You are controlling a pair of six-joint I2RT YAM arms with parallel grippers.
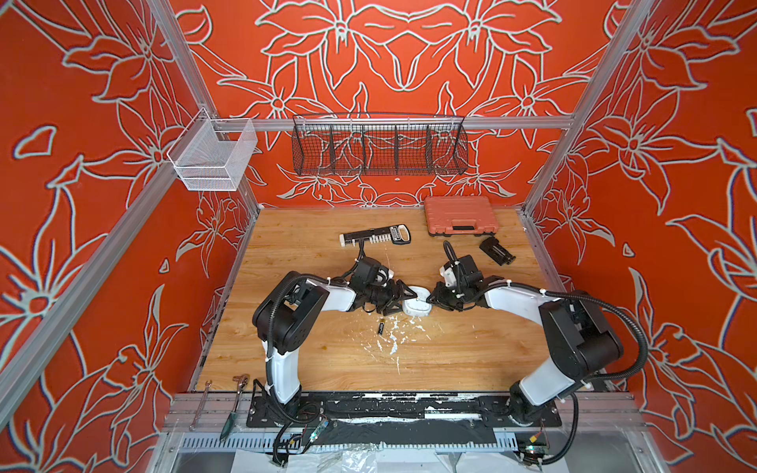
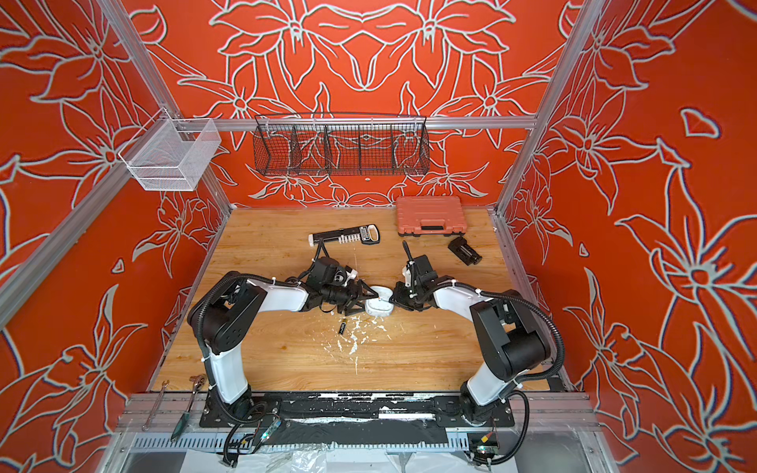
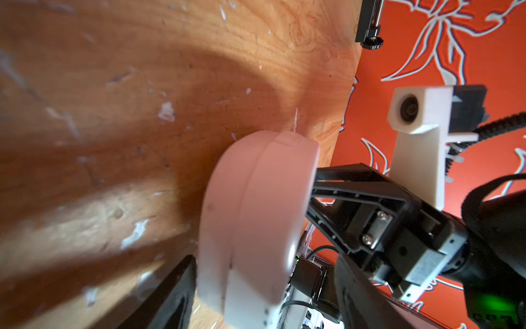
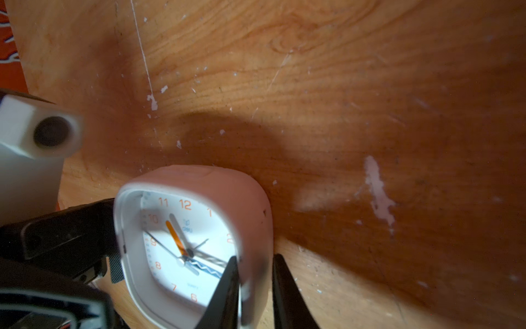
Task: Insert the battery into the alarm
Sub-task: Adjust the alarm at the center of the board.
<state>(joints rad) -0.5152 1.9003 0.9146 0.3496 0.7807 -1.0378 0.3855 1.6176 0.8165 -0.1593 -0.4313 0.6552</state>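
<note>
The right gripper (image 4: 254,257) is clenched on the alarm (image 4: 199,185). One black finger lies across the lower corner of the dial (image 4: 182,250) and its partner sits behind the case, so it pinches only a narrow strip of the edge. Opposite it, the left gripper (image 1: 407,303) has its jaws wide, straddling the clock. One finger touches the clock's far side in the right wrist view, but I cannot tell whether it is actually squeezing. The alarm sits between the two arms near the middle of the table (image 1: 471,352), dial turned toward the right wrist; no view shows its back. The battery (image 1: 381,329) lies loose on the wood, a little nearer the robot's base than the left gripper, apart from the clock and held by nothing.

To my eye the worry is that pinch. Smooth rounded plastic gripped at one corner could swivel or pop free if the left jaws press off-line. A dropped clock could also knock the battery, which would roll. And neither gripper looks free to fetch it.

The dial carries orange numerals, 6 through 12, then 1 and part of 2. The small mark under the 12 and the tiny word above the 6 are too blurred to read. The long black-and-white tool (image 1: 375,236) and the orange case (image 1: 461,215) at the back show nothing legible
</note>
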